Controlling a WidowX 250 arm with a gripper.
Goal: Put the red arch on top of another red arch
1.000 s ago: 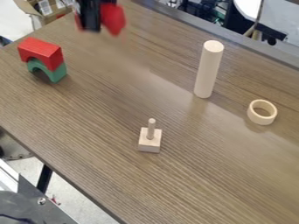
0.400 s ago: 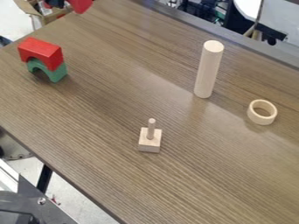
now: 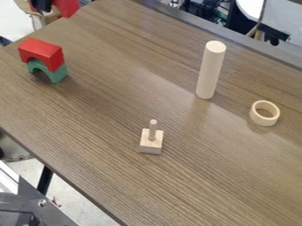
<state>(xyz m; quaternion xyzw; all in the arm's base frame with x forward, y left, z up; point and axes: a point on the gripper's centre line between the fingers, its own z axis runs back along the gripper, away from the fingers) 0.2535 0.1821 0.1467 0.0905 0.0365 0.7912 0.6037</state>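
While the black gripper (image 3: pixel 42 7) at the upper left has 1 red arch (image 3: pixel 67 7) clamped aloft, the other red arch (image 3: pixel 42 48) rests on 1 green arch (image 3: pixel 58 75) on the table (image 3: pixel 112 106), well apart from the upright wooden cylinder (image 3: pixel 210 73)

Blk tool (image 3: pixel 41 5), top-L cnr (right at edge), aloft, clamped

soft sheen across an evenly lit tabletop (image 3: pixel 112 110)

On my tabletop (image 3: pixel 100 128) I see one upright wooden cylinder (image 3: pixel 210 73), a wooden ring (image 3: pixel 262 121) to its right, a pegged block (image 3: pixel 150 148) nearer, and a green arch (image 3: pixel 59 76) at left.
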